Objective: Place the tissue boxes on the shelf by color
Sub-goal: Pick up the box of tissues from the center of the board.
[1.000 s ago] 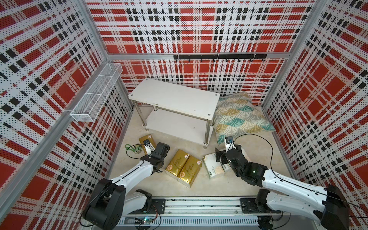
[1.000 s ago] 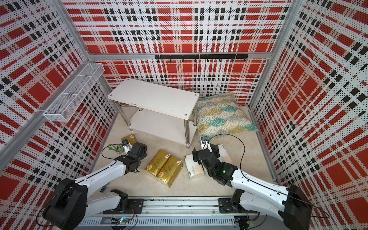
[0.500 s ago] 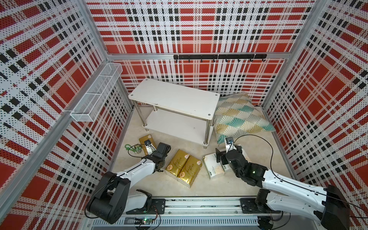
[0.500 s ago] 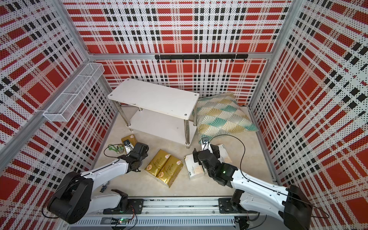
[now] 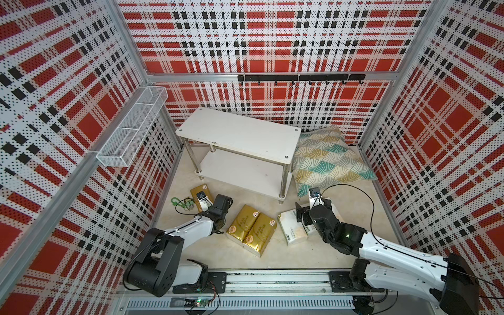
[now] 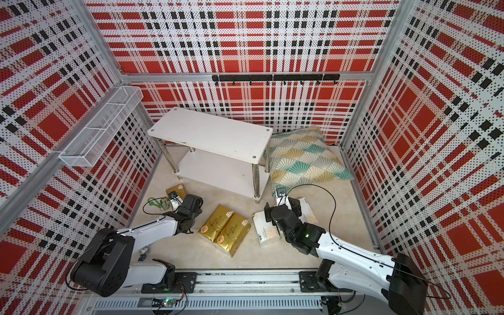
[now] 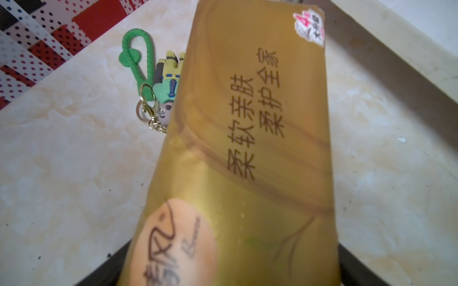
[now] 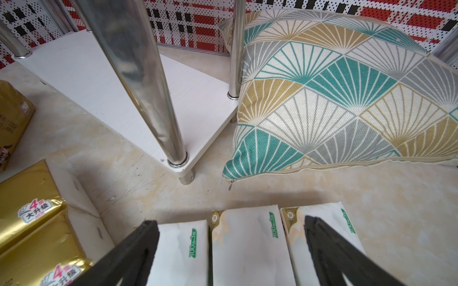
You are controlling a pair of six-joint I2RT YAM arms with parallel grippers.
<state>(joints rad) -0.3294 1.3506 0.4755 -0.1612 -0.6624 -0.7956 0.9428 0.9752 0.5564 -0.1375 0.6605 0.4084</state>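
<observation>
Tissue box (image 7: 247, 148), glossy gold, within left claw (image 5: 204, 201), grip unclear, right claw (image 8: 229, 221) wide, empty

In the left wrist view, a gold tissue pack (image 7: 247, 148) bears two brown lines of print along its length: 柔软亲肤 and 柔护全家. Its corner sticker (image 7: 309, 27) shows a pink 4 above 大升级. The script on its round logo (image 7: 171, 247) includes 风. In the right wrist view, three white tissue packs (image 8: 247, 247) each carry green "100" and "3". Two gold packs (image 8: 14, 193) have labels (image 8: 37, 210) reading 4 and 大升级.
</observation>
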